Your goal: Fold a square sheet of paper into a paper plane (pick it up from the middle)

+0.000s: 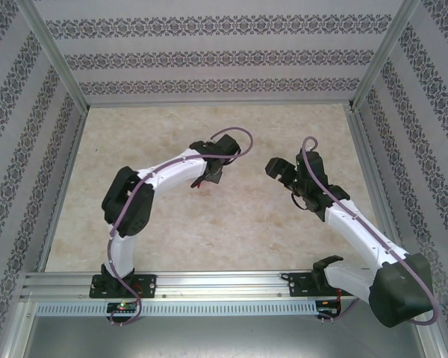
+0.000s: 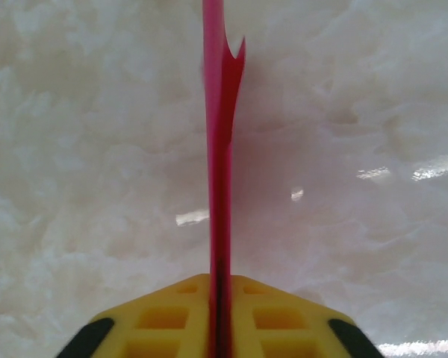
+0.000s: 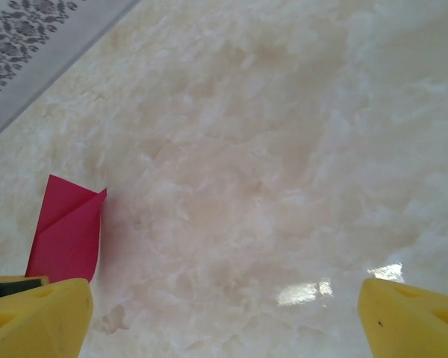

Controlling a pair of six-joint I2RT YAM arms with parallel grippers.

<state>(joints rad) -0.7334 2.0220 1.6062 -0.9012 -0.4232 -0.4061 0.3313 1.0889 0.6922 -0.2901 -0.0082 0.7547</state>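
**Q:** What is the left gripper (image 2: 220,289) doing in its wrist view?

**A:** Its yellow fingers (image 2: 164,317) are pressing together on the paper plane (image 2: 218,164), clamping the magenta-pink fold between them. The paper is appearing edge-on, as a narrow upright strip rising from the fingers to the top of the frame. Near the top it is separating into thin layers with a notched tip. The marbled beige tabletop (image 2: 82,149) is lying behind it. Whether the paper's far end is touching that surface cannot be told.

**Q:** And the right gripper (image 3: 224,313)?

**A:** In the right wrist view its two yellow fingers (image 3: 33,317) are standing wide apart at the lower corners, with bare tabletop showing between them. The paper plane is appearing broadside just above the finger in the lower left corner of the frame. It is showing as a narrow magenta panel with a diagonal crease and a small pointed flap at its upper right corner.

**Q:** How are the arms lying in the top view?

**A:** The left arm is reaching from the near rail (image 1: 209,283) toward the middle of the tabletop, with a sliver of magenta showing under its gripper. The right arm is bending in from the right. Its gripper is facing the left one, near it but apart from it. Patterned walls (image 1: 209,60) are enclosing the tabletop on three sides.
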